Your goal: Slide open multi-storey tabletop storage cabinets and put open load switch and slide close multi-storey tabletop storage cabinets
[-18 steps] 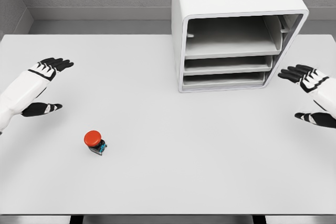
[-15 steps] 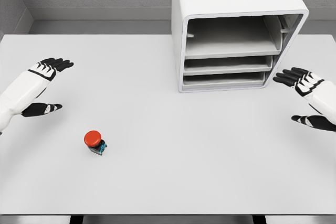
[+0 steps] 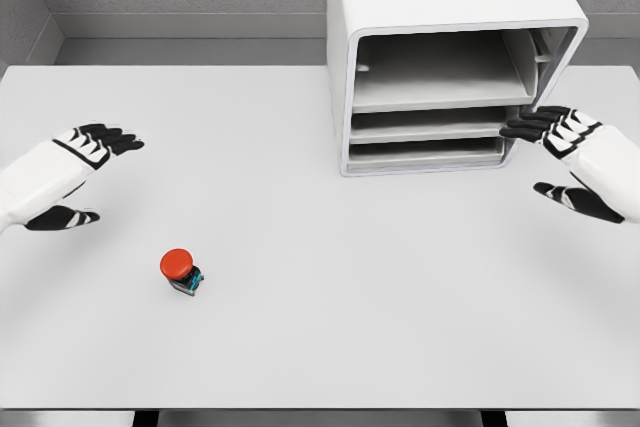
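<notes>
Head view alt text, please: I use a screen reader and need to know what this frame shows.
A white three-tier storage cabinet stands at the back right of a white table, with the robot's open right hand at its lower right corner. A red-capped load switch sits at the front left, and the open left hand hovers behind it.
</notes>
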`<action>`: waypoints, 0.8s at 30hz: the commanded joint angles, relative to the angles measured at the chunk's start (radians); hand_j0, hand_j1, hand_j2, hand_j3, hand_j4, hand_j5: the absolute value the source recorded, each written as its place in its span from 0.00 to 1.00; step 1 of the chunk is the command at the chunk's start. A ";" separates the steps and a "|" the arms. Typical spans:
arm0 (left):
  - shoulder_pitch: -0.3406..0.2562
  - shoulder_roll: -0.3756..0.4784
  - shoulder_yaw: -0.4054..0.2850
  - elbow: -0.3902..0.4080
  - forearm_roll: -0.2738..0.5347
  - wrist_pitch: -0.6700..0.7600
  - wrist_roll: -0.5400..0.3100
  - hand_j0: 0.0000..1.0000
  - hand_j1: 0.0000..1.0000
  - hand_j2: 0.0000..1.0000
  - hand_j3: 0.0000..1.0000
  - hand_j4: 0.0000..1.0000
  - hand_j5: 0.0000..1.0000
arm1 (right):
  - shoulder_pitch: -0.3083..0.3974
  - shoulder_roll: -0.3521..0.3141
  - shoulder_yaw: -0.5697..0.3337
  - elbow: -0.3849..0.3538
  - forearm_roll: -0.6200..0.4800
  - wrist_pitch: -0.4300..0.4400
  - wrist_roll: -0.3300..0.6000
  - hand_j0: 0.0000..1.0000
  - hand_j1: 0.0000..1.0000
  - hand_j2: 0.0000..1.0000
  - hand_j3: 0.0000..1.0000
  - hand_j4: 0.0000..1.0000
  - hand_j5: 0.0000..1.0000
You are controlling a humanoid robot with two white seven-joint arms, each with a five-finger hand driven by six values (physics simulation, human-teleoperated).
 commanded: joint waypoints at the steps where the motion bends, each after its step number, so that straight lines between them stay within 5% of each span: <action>1: 0.005 0.031 -0.001 -0.066 0.015 0.002 -0.004 1.00 1.00 1.00 1.00 1.00 1.00 | 0.000 0.025 0.000 -0.001 -0.008 0.000 0.026 0.69 0.69 0.69 0.69 0.69 0.69; 5: 0.066 0.073 -0.018 -0.072 0.052 0.002 0.002 1.00 1.00 1.00 1.00 1.00 1.00 | -0.018 0.041 0.002 -0.002 -0.008 0.000 0.028 0.64 0.64 0.64 0.64 0.64 0.64; 17: 0.058 0.183 -0.223 -0.072 0.079 0.002 0.003 1.00 1.00 1.00 1.00 1.00 1.00 | -0.248 0.104 0.184 0.058 -0.001 0.000 0.026 0.65 0.65 0.65 0.65 0.65 0.65; 24: 0.045 0.186 -0.229 -0.074 0.092 0.002 0.000 1.00 1.00 1.00 1.00 1.00 1.00 | -0.305 0.161 0.223 0.116 0.000 0.000 0.049 0.65 0.65 0.65 0.65 0.65 0.65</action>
